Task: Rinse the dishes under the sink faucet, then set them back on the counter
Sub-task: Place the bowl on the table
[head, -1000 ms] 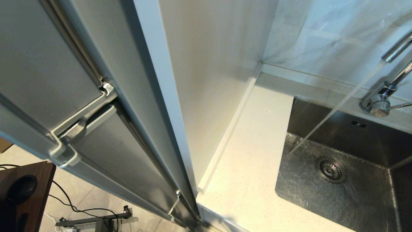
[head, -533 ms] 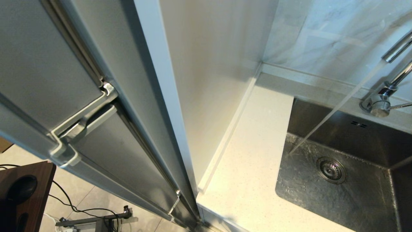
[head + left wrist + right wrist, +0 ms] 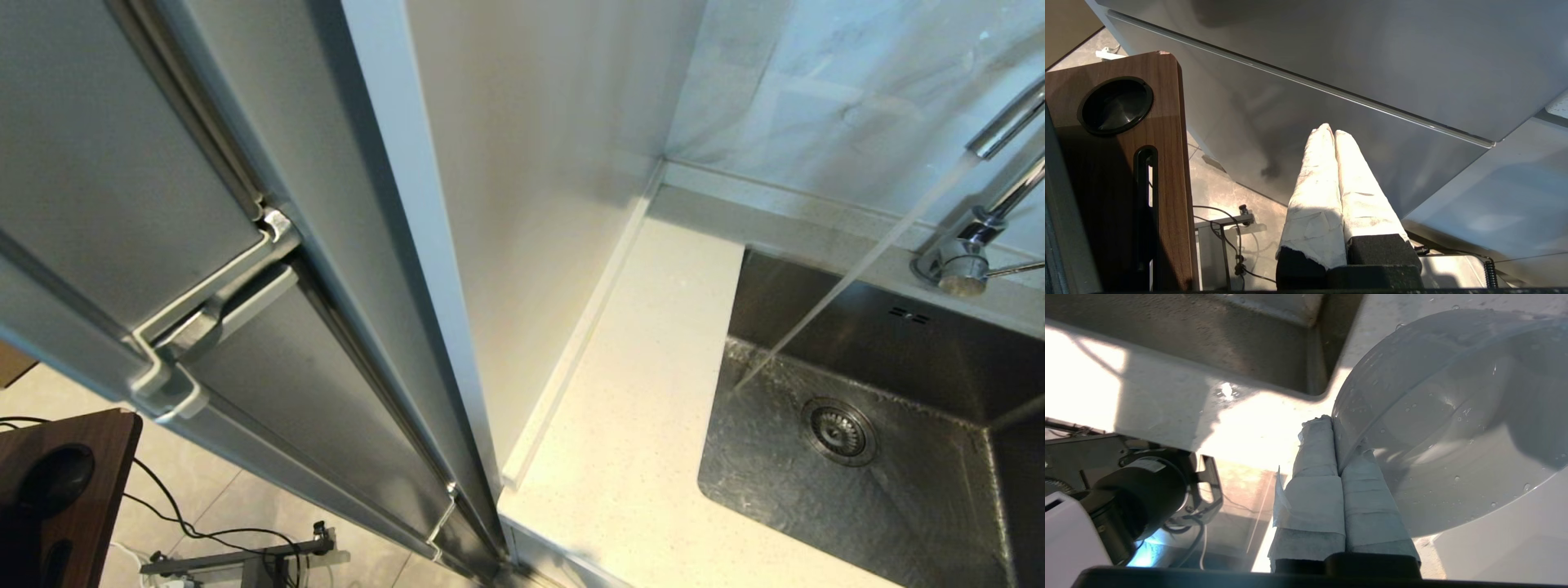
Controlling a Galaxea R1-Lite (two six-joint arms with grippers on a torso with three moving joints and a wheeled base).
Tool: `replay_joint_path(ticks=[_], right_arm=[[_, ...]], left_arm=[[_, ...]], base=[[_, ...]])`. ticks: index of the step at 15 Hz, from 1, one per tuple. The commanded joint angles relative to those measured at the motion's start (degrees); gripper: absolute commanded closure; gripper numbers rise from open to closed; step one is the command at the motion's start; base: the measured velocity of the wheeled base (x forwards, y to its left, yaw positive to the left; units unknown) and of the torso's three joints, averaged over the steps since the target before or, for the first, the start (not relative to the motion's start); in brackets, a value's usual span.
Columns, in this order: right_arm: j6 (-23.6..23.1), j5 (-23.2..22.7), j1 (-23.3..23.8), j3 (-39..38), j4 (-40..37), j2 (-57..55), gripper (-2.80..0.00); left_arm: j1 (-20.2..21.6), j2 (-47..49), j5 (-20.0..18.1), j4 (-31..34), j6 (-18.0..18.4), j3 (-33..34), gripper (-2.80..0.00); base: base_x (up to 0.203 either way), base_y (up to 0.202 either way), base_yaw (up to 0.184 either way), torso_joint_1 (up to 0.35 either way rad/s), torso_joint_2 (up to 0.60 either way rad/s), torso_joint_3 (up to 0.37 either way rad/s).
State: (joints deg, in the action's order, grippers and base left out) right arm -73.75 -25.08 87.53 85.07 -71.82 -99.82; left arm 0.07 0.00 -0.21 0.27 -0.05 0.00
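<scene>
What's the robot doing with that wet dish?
The robot is washing dishes. Its right tool is shut on the rim of a wet whitish bowl, holding it over the counter beside the sink. Water runs from the faucet into the sink. The left tool is shut and empty, parked down by a grey cabinet front.

Right gripper (image 3: 1334, 422) pinched closed — left gripper (image 3: 1331, 130) parked, fingers pressed together.

Brushed steel sink (image 3: 857, 482) — speckled stone counter (image 3: 653, 392).
</scene>
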Motion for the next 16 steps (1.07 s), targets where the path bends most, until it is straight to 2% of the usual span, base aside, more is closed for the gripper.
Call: replay_joint_path(ticks=[1, 6, 10, 16], right_arm=[[-0.7, -0.15, 0.18, -1.4, -0.52, 1.38, 0.0], [-2.26, 0.26, 0.18, -3.71, 0.18, -1.28, 0.0], [-2.19, 4.94, 1.06, -3.22, 1.05, -4.37, 0.0], [-2.27, 5.56, 1.15, -3.59, 2.65, -6.68, 0.0]], left_arm=[[0.01, 0.0, 0.03, 0.0, 0.05, 0.0, 0.0], [0.01, 0.0, 0.03, 0.0, -0.04, 0.0, 0.0], [0.01, 0.0, 0.03, 0.0, -0.04, 0.0, 0.0], [0.01, 0.0, 0.03, 0.0, 0.05, 0.0, 0.0]], base=[[0.0, 0.0, 0.0, 0.0, 0.0, 0.0], [0.0, 0.0, 0.0, 0.0, 0.0, 0.0], [0.0, 0.0, 0.0, 0.0, 0.0, 0.0], [0.0, 0.0, 0.0, 0.0, 0.0, 0.0]])
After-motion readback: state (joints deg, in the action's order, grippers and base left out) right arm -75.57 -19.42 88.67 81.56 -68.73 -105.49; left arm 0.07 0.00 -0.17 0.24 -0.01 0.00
